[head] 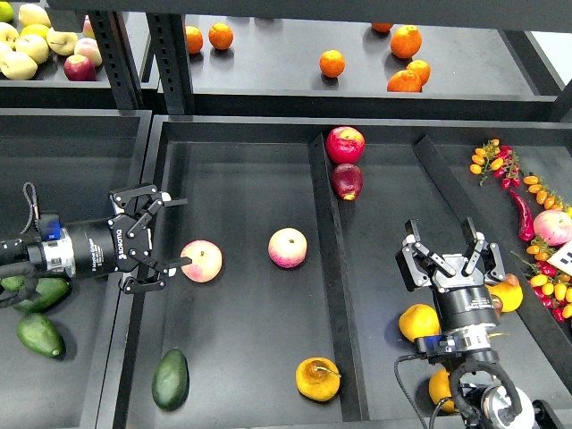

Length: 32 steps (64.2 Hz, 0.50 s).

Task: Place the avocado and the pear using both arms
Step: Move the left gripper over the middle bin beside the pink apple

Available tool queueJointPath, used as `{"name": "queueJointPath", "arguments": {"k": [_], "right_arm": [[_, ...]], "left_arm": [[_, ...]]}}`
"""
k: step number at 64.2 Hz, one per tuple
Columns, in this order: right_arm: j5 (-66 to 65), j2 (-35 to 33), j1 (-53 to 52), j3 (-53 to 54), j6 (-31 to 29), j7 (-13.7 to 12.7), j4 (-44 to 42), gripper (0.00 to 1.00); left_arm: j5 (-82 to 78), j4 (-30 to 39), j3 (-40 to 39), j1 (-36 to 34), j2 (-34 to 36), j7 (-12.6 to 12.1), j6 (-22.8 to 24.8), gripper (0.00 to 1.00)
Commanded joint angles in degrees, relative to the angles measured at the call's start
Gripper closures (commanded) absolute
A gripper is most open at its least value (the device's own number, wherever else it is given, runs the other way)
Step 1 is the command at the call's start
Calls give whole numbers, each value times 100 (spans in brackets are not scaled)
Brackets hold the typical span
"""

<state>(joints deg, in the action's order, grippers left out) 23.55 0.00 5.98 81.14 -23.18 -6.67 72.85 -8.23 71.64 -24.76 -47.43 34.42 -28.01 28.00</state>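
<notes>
Head view: left pincer point(165, 241) spread, empty, beside peach point(201, 260); right pincer point(450, 246) spread, empty. Avocado point(170, 379) at 7 o'clock, pear point(318, 378) at 6, both lying free in tray, likely awaiting pickup.

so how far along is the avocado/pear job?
Unclear what's done: avocado and pear both lie free in the middle bin's front. In hand: nothing. Left gripper is open beside a peach; right gripper is open and empty in the neighbouring bin. Any grasping or placing remains.
</notes>
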Motion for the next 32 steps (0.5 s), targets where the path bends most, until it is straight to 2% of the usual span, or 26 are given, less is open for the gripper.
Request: {"name": "queueJointPath", "arguments": {"k": [1,6,7,11,32], "right_arm": [[0,0,0,-1,6,-1,1,0],[0,0,0,-1,-2,-1,1,0],[0,0,0,-1,-2,-1,1,0],[0,0,0,-1,-2,-1,10,0],[0,0,0,-1,-2,-1,10,0]], "left_arm": [[-232,26,639,-592,-14,1,0,1],[-276,52,1052,-961,-40,1,0,1],[-276,43,1366,-1231,-75,1,0,1],[-293,26,1693,-1400,-146,1,0,1],[-381,-176,2872,-1559,-524,1,0,0]]}}
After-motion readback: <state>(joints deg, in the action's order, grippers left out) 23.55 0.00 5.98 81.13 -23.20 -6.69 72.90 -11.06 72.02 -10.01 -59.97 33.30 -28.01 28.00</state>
